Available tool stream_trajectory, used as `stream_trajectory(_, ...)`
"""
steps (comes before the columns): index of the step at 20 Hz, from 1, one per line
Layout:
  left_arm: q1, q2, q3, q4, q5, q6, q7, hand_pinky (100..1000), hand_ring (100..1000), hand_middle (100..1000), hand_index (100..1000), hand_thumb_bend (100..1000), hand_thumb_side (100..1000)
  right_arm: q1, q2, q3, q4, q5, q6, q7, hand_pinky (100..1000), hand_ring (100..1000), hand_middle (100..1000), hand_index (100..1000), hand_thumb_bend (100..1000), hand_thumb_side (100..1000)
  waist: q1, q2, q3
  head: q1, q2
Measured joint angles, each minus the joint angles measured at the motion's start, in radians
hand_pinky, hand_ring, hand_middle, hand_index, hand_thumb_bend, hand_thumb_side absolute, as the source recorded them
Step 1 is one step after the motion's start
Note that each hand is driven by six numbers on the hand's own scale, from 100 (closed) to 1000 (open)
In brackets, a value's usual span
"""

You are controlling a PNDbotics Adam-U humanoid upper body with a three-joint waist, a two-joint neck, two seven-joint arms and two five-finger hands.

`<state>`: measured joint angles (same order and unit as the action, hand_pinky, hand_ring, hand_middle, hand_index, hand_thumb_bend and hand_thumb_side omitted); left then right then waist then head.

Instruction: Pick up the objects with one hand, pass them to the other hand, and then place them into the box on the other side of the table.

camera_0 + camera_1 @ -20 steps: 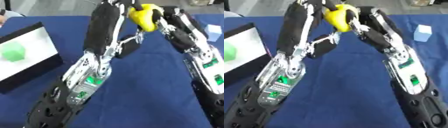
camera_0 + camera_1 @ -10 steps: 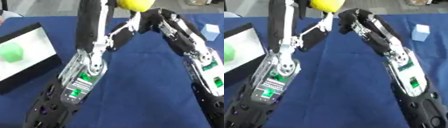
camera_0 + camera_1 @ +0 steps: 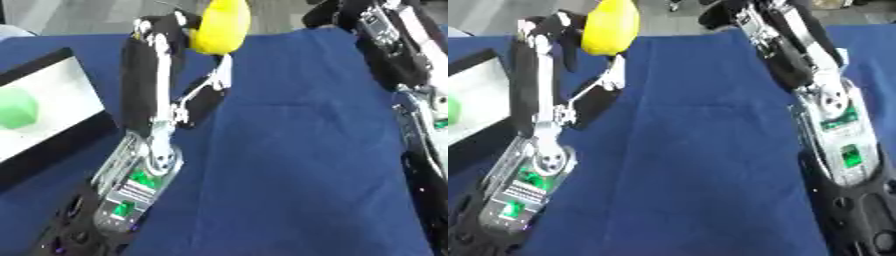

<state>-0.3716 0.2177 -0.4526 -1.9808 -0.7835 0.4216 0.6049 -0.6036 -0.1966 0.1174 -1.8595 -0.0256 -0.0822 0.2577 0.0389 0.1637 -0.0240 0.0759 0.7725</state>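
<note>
One green object [image 3: 17, 107] inside white box [image 3: 61, 95]; yellow object [image 3: 220, 26] clasped in left hand [image 3: 171, 30]; right hand [image 3: 732, 15] unclear.

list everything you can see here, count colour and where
yellow object: 1, yellow, rounded, held up in the left hand near the top, left of centre
green object: 1, green, lying in the box at the left edge
box: 1, white inside with a black rim, on the left side of the table
table cloth: 1, dark blue, covering the table
left hand: 1, black, top left of centre, curled on the yellow object
right hand: 1, black, top right of centre, fingers unclear
</note>
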Motion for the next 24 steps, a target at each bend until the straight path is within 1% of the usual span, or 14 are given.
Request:
stream_trajectory(2, 0.044, 0.019, 0.034, 0.000, -0.002, 0.020, 0.028, 514, 458, 155, 273, 100, 100, 0.008, -0.013, -0.030, -0.011, 0.016, 0.002, -0.016, 692, 658, 665, 851, 100, 736, 0.001, 0.000, 0.000, 0.009, 0.000)
stream_trajectory(5, 0.100, 0.063, 0.096, 0.000, -0.001, 0.030, 0.043, 517, 460, 162, 280, 100, 100, 0.035, -0.025, -0.068, -0.013, 0.042, 0.005, -0.037, 691, 657, 662, 846, 100, 744, 0.013, 0.000, -0.001, 0.058, 0.000)
stream_trajectory(8, 0.112, 0.094, 0.135, 0.000, 0.013, 0.023, 0.049, 517, 460, 162, 280, 100, 100, 0.042, -0.029, -0.083, -0.013, 0.057, 0.003, -0.047, 691, 657, 662, 846, 100, 744, 0.016, 0.000, -0.006, 0.088, 0.000)
stream_trajectory(9, 0.117, 0.100, 0.139, 0.000, 0.019, 0.019, 0.053, 543, 484, 212, 330, 111, 100, 0.042, -0.029, -0.085, -0.012, 0.059, 0.003, -0.049, 682, 650, 648, 833, 100, 767, 0.016, 0.000, -0.006, 0.100, 0.000)
stream_trajectory(10, 0.122, 0.105, 0.144, 0.002, 0.027, 0.017, 0.055, 544, 485, 214, 334, 120, 100, 0.047, -0.029, -0.090, -0.008, 0.065, 0.005, -0.053, 681, 650, 647, 833, 100, 768, 0.023, 0.000, 0.001, 0.159, 0.000)
stream_trajectory(11, 0.136, 0.116, 0.155, 0.010, 0.037, 0.020, 0.053, 544, 485, 214, 334, 122, 100, 0.060, -0.029, -0.099, 0.001, 0.072, 0.011, -0.059, 681, 649, 647, 832, 100, 768, 0.037, 0.000, 0.015, 0.232, 0.000)
stream_trajectory(12, 0.158, 0.132, 0.170, 0.023, 0.048, 0.026, 0.047, 544, 485, 214, 334, 122, 100, 0.078, -0.029, -0.109, 0.014, 0.081, 0.015, -0.066, 681, 649, 647, 832, 100, 768, 0.058, 0.000, 0.021, 0.299, 0.000)
stream_trajectory(13, 0.181, 0.150, 0.187, 0.039, 0.060, 0.034, 0.038, 544, 485, 214, 334, 122, 100, 0.098, -0.029, -0.119, 0.026, 0.091, 0.017, -0.071, 681, 649, 647, 832, 100, 768, 0.074, -0.001, 0.017, 0.352, 0.000)
stream_trajectory(14, 0.203, 0.169, 0.207, 0.057, 0.073, 0.043, 0.029, 544, 485, 214, 334, 122, 100, 0.114, -0.030, -0.127, 0.036, 0.099, 0.016, -0.074, 681, 649, 647, 832, 100, 768, 0.079, -0.001, 0.008, 0.391, 0.000)
stream_trajectory(16, 0.243, 0.214, 0.254, 0.082, 0.104, 0.065, 0.007, 552, 475, 216, 345, 161, 100, 0.125, -0.030, -0.131, 0.048, 0.111, 0.013, -0.077, 680, 648, 645, 831, 100, 775, 0.079, -0.002, 0.004, 0.442, 0.000)
stream_trajectory(17, 0.262, 0.240, 0.280, 0.097, 0.120, 0.078, -0.006, 554, 469, 215, 346, 171, 100, 0.129, -0.030, -0.131, 0.054, 0.115, 0.011, -0.076, 680, 648, 645, 831, 100, 775, 0.079, -0.002, 0.005, 0.458, 0.000)
stream_trajectory(19, 0.278, 0.291, 0.333, 0.136, 0.152, 0.108, -0.036, 555, 464, 213, 349, 183, 100, 0.135, -0.030, -0.131, 0.066, 0.121, 0.008, -0.075, 679, 648, 644, 830, 100, 775, 0.079, -0.002, -0.003, 0.472, 0.000)
stream_trajectory(23, 0.279, 0.400, 0.444, 0.239, 0.223, 0.176, -0.104, 558, 464, 214, 355, 200, 100, 0.137, -0.028, -0.129, 0.079, 0.126, 0.001, -0.069, 679, 648, 643, 829, 100, 777, 0.079, -0.002, -0.019, 0.467, 0.000)
stream_trajectory(24, 0.277, 0.425, 0.467, 0.267, 0.240, 0.193, -0.121, 571, 478, 233, 376, 221, 100, 0.137, -0.028, -0.128, 0.080, 0.126, -0.001, -0.067, 679, 648, 643, 829, 100, 778, 0.079, -0.002, -0.020, 0.465, 0.000)
